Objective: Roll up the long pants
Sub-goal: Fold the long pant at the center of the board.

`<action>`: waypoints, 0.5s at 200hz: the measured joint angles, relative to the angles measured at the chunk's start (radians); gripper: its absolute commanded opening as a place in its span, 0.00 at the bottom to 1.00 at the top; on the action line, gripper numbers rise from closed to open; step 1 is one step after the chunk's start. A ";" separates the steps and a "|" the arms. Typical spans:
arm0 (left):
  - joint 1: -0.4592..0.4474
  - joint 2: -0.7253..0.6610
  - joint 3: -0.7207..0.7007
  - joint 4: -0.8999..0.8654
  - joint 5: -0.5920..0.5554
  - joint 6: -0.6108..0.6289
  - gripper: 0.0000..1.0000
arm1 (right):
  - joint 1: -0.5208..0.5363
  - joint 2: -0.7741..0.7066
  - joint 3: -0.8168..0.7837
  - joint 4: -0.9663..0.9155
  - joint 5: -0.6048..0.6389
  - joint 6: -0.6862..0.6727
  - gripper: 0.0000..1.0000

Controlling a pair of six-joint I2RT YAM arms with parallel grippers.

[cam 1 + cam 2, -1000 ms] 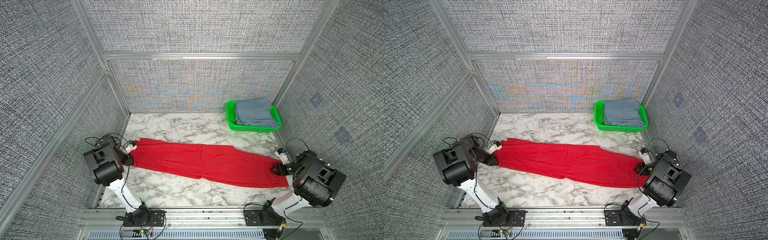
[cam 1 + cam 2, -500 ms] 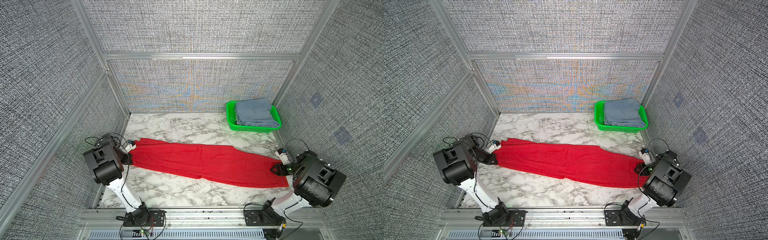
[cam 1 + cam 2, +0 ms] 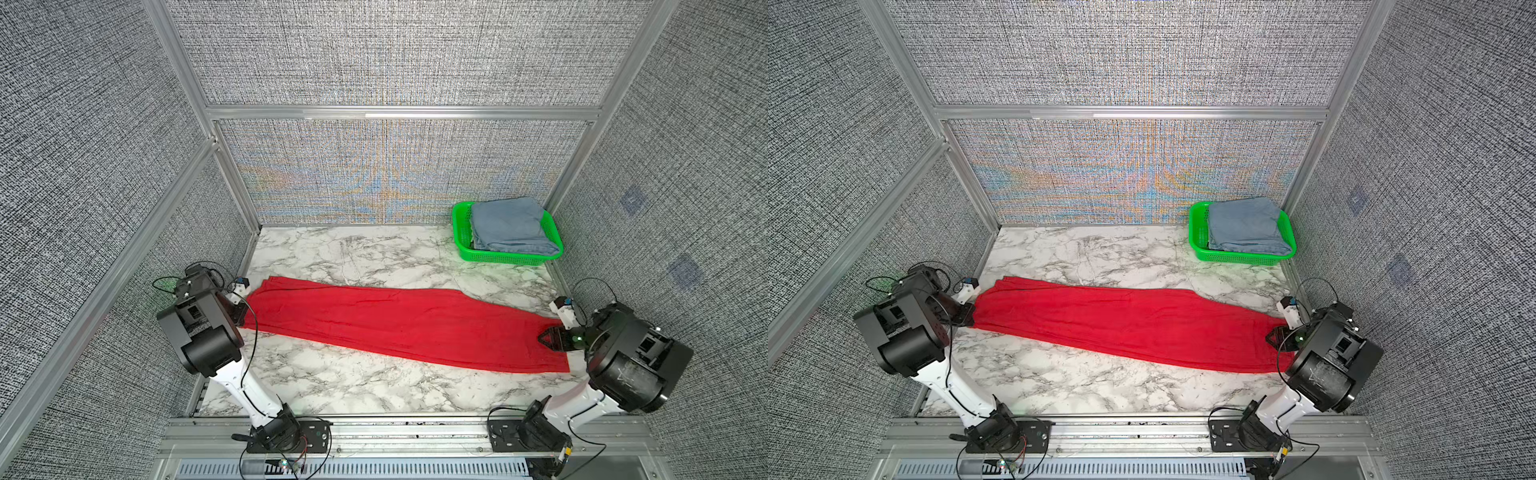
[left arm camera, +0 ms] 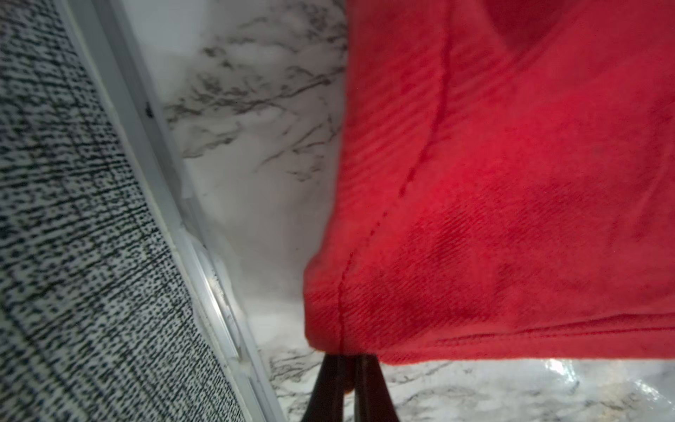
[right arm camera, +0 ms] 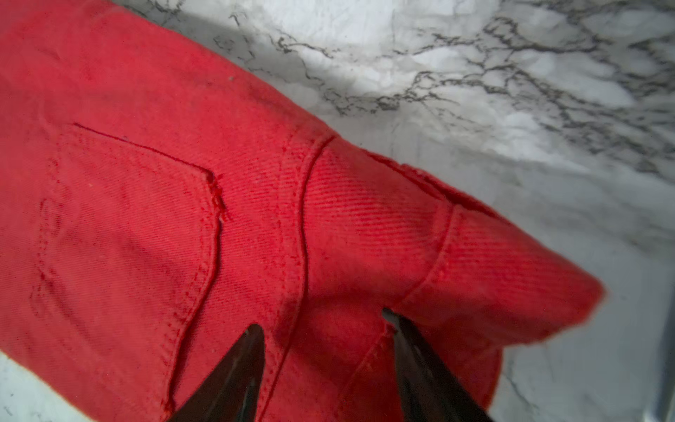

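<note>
The table (image 3: 374, 386) is white marble with grey lines, and grey woven walls stand all around it. The long pants (image 3: 395, 324) lie flat and stretched out across the middle of the table, from the left side to the right side. They are bright red. The leg end is on the left and the top end, with a pocket and a waistband, is on the right.

The left gripper (image 4: 347, 360) is at the left end of the pants. Its two black fingers are pressed together and pinch the edge of the red cloth at a seam.

The right gripper (image 5: 321, 321) is at the right end, over the waistband. Its two black fingers (image 5: 233, 369) stand apart, with the tips at the cloth and a small hump of cloth between them. They do not squeeze it.

In the far right corner sits a green basket (image 3: 461, 232). A folded blue-grey cloth (image 3: 507, 224) lies in it, well apart from the pants.
</note>
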 measured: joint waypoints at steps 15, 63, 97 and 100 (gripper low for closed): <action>0.004 -0.001 0.000 -0.002 -0.005 -0.001 0.02 | 0.000 0.002 0.000 -0.003 -0.009 0.000 0.61; 0.004 -0.018 -0.012 0.000 -0.039 -0.008 0.24 | -0.002 0.005 0.001 -0.005 -0.021 0.000 0.61; 0.014 -0.064 -0.016 0.074 -0.133 -0.015 0.46 | -0.005 0.005 0.001 0.011 -0.013 0.000 0.61; 0.014 -0.069 -0.016 0.077 -0.137 -0.015 0.47 | -0.005 0.005 0.001 0.011 -0.013 0.000 0.61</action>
